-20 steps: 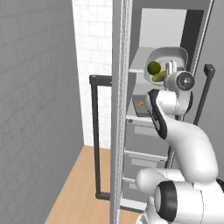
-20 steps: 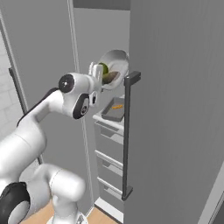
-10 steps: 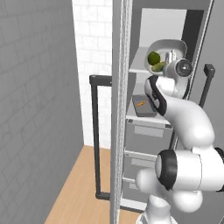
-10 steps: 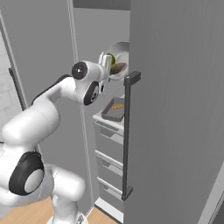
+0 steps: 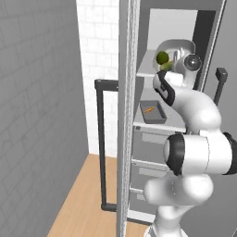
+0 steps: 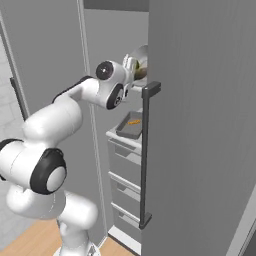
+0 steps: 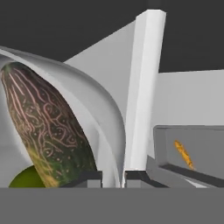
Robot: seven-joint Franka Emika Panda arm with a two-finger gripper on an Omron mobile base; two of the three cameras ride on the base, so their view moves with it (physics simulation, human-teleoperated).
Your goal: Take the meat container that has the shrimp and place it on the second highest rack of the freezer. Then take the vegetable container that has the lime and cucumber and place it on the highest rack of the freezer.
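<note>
The end effector (image 7: 113, 178), clenched on the rim of the round pale bowl (image 5: 178, 47) holding the dark green lime (image 5: 162, 58), has risen to the tall grey freezer's (image 6: 200, 125) top rack, above the already shelved dark rectangular tray (image 5: 153, 112) with its tiny orange shrimp (image 5: 148, 109).

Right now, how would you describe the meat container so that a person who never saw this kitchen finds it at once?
Look into the open freezer, the tall grey cabinet. The meat container sits on the shelf directly above the grey drawers. It is a shallow dark grey rectangular tray holding one tiny orange shrimp, unlike the round pale vegetable container higher up, which is tilted and holds the lime and cucumber.
</note>
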